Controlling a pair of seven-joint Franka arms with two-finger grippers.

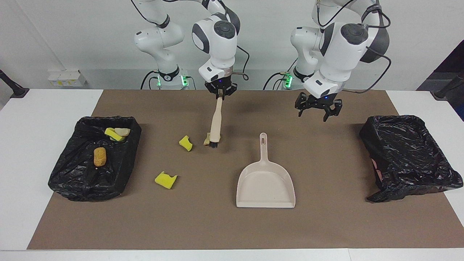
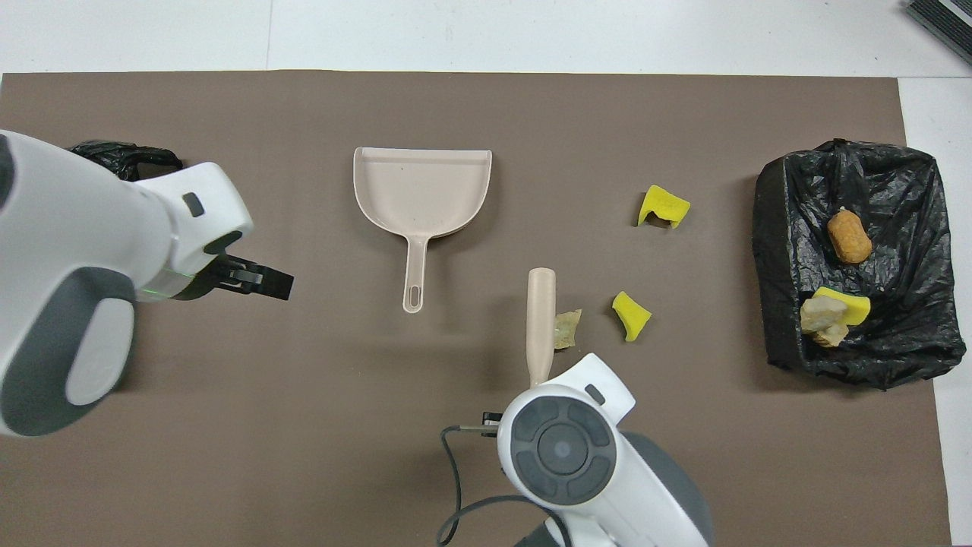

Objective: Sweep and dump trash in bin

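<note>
Facing view:
Right end effector point(image 1: 220, 95): you see it clamped on the brush point(image 1: 215, 125), bristles touching a tan scrap point(image 1: 207, 139).
Left end effector point(image 1: 318, 112): spread wide, empty, over the mat point(image 1: 326, 224).

Overhead view:
Trash: yellow chunks point(image 2: 630, 315) lie loose between the dustpan point(image 2: 422, 190) and the bin point(image 2: 782, 304).

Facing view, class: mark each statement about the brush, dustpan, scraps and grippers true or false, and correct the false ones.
1. The right gripper holds the brush by its handle. True.
2. The dustpan has scraps in it. False: it is empty.
3. The left gripper grips the dustpan handle. False: it hangs open above the mat, holding nothing.
4. The brush bristles are at the tan scrap. True.
5. Two yellow scraps lie loose on the mat. True.
</note>
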